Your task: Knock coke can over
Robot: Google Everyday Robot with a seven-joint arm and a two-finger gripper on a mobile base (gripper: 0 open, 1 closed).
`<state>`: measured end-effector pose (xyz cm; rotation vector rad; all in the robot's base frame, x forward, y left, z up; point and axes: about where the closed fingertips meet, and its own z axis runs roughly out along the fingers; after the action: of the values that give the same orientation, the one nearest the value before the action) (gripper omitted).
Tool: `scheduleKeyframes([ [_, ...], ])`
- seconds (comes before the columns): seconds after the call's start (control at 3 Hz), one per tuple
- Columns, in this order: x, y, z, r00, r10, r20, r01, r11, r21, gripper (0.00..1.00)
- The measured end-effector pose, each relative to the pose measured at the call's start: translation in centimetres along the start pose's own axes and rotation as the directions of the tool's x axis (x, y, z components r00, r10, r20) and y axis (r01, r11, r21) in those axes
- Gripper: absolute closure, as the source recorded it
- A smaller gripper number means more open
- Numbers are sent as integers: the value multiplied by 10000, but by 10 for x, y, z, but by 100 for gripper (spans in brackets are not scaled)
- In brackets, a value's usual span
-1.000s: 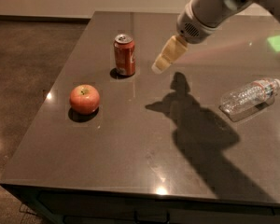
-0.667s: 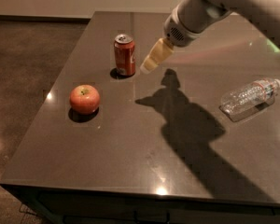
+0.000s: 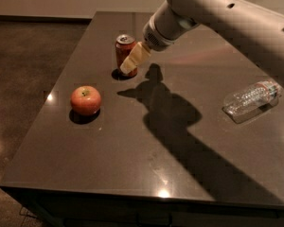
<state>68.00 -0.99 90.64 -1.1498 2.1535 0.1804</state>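
Leftward the gripper (image 3: 129, 67) has swung, its tip now at the upright coke can (image 3: 123, 48); it is spread wide.

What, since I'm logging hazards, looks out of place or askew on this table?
Only the bottle: it lies on its side near the table's right edge. The can stands upright, the gripper beside it near the height of its top.

Lab-like: robot claw (image 3: 128, 68) over dark counter (image 3: 132, 169).
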Motion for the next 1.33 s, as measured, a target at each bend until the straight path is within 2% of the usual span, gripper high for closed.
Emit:
scheduleKeyframes([
  [0.67, -32, 15, 14, 9956, 259, 902, -184, 9964, -825, 0],
  [1.0, -39, 17, 23, 9943, 319, 1017, -222, 9952, -949, 0],
  [1.33, -42, 16, 29, 9943, 374, 997, -280, 9952, -937, 18],
])
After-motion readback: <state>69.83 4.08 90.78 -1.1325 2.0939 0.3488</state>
